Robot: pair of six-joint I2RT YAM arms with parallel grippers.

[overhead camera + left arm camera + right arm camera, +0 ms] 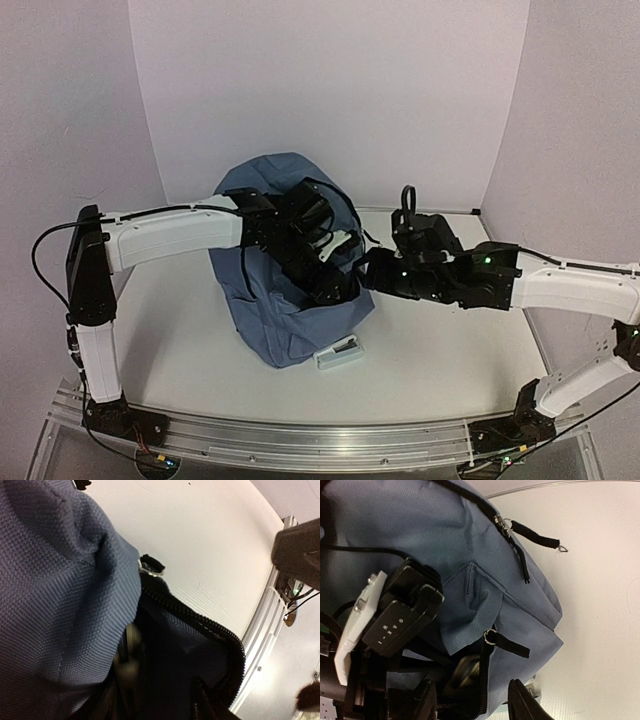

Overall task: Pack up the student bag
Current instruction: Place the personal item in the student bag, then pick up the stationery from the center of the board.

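Note:
The student bag [275, 300], a slate-blue backpack with black zippers, lies in the middle of the table with its opening to the right. My left gripper [335, 283] reaches into that opening. In the left wrist view its fingers [202, 700] stand apart inside the dark pocket [200, 655], with a blurred greyish shape [131, 652] by the left finger. My right gripper [366, 272] is at the bag's right edge. In the right wrist view it [472, 702] is open and straddles the zipper edge [482, 675] below a ringed zipper pull [507, 644].
A small pale-blue and white item [338, 354] lies on the table just in front of the bag, also by my right finger in the right wrist view [535, 692]. The left gripper's black body [400, 617] crowds the opening. Walls close the back and sides.

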